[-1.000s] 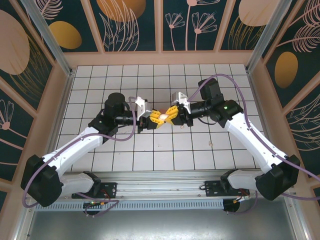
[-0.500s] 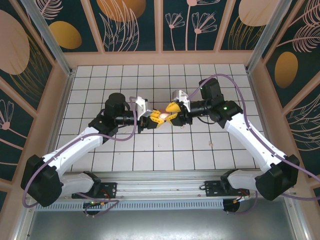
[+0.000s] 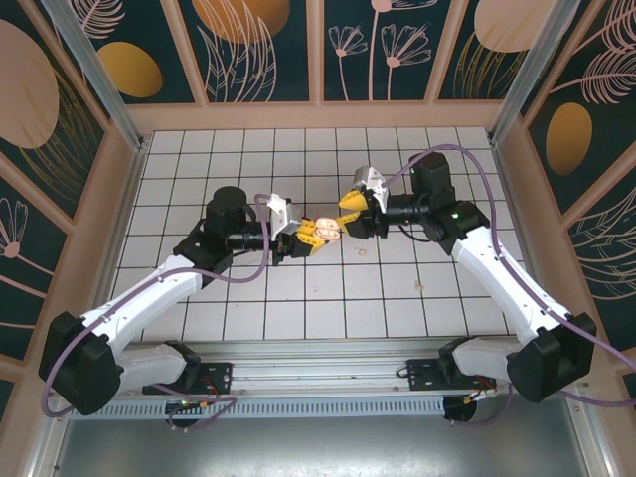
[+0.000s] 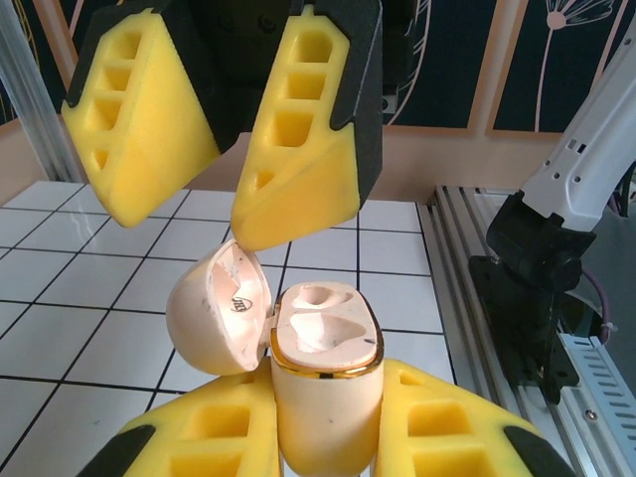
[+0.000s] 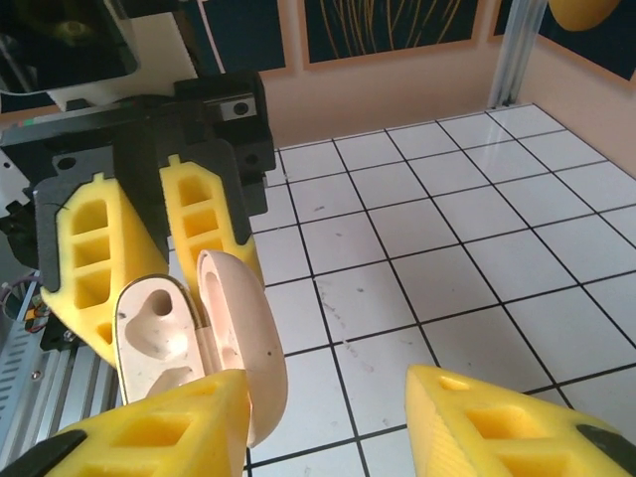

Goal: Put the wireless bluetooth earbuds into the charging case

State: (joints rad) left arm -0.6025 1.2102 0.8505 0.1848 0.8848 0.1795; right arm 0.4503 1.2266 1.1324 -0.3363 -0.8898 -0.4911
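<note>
Top external view: the tiled worktop (image 3: 199, 159) carries nothing large, and the left arm (image 3: 149, 288) and right arm (image 3: 497, 268) both reach in from its near edge to meet above its middle, so the work is done in the air rather than on the tiles. The left gripper (image 3: 310, 237) is clamped on the charging case (image 4: 323, 397), gripping its lower body from both sides. This holds it upright and clear of the worktop, with the open mouth turned up toward the other arm. The right gripper (image 3: 343, 214) hangs just above and beside it with its jaws apart and nothing between them. One finger sits at the edge of the lid (image 4: 224, 308), though I cannot tell whether it touches. The lid is swung back on its hinge, and in the left wrist view the two pale wells look empty, so the case seems held this way to be ready for filling. Two tiny pale specks lie on the tiles right of the middle, toward the near edge. They are probably crumbs or marks, the second one (image 3: 418, 288) lying farther right, and they are too small to be the earbuds.
</note>
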